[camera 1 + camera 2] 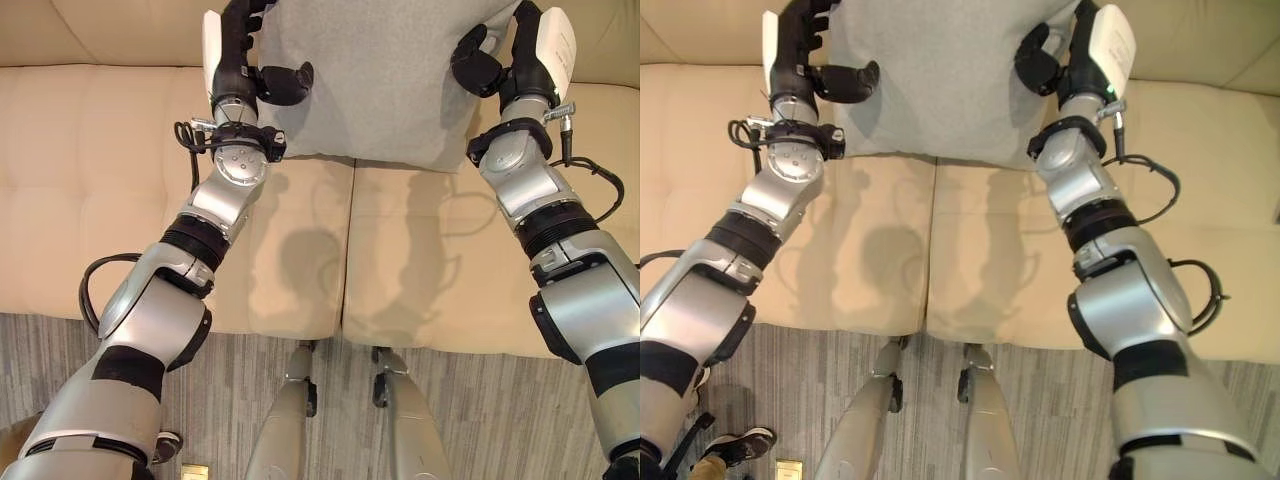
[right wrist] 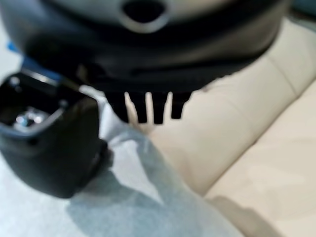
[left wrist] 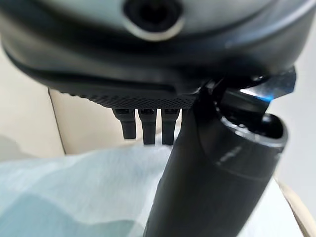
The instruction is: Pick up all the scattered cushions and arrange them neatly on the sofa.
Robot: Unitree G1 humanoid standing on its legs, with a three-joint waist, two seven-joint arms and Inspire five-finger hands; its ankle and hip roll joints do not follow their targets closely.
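Note:
A large grey cushion [image 1: 380, 80] stands upright at the back of the beige sofa [image 1: 90, 200], over the seam between its two seat pads. My left hand [image 1: 240, 60] is open at its left edge, letting go of it. On the opposite edge my right hand [image 1: 520, 55] is letting go the same way. In the left wrist view the thumb [image 3: 212, 173] is in front of the pale fabric [image 3: 74, 187]. The right wrist view has the thumb [image 2: 49, 143] in front of the cushion [image 2: 148, 197], with sofa upholstery past it.
The sofa's backrest [image 1: 1200, 40] runs behind the cushion, and open seat lies to both sides. Grey plank floor [image 1: 460, 400] lies before the sofa's front edge. A person's shoe [image 1: 740, 440] shows on the floor at the lower left.

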